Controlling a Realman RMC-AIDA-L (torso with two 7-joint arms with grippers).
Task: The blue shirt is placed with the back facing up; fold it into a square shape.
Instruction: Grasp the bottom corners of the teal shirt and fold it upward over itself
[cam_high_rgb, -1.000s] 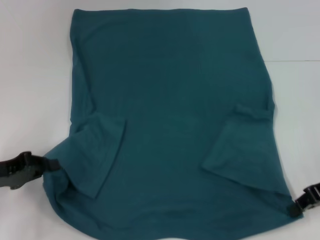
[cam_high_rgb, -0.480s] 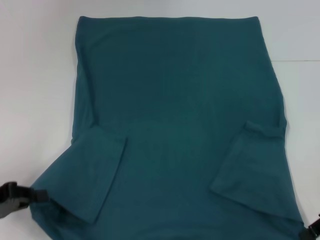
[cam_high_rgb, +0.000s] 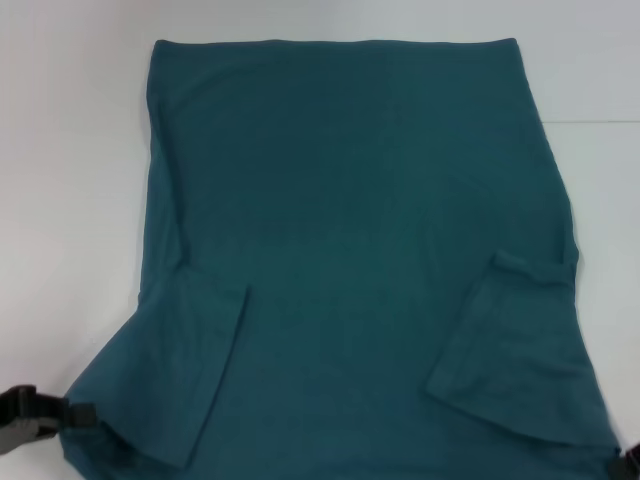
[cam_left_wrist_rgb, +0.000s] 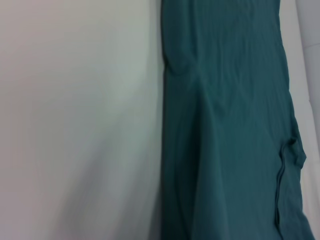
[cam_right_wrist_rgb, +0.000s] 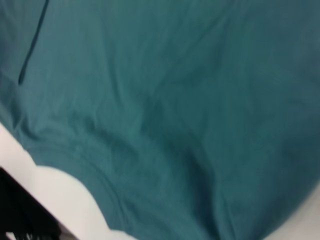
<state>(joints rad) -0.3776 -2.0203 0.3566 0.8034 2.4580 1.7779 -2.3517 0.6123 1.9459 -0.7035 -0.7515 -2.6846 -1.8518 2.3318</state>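
**Head view: shirt spread flat, held at both lower corners**

Head view: the blue shirt lies spread over the white table, filling most of the frame, its straight hem at the top. Both sleeves are folded inward onto the body, at lower left and lower right. The left gripper sits at the lower left edge, jaws clamped on the shirt's corner. The right gripper shows only as a dark sliver at the lower right corner; jaw state cannot be told.

Left wrist view: the shirt fills the right half, bare table the left.

Right wrist view: wrinkled shirt fabric fills nearly the whole frame, with table at the lower left.
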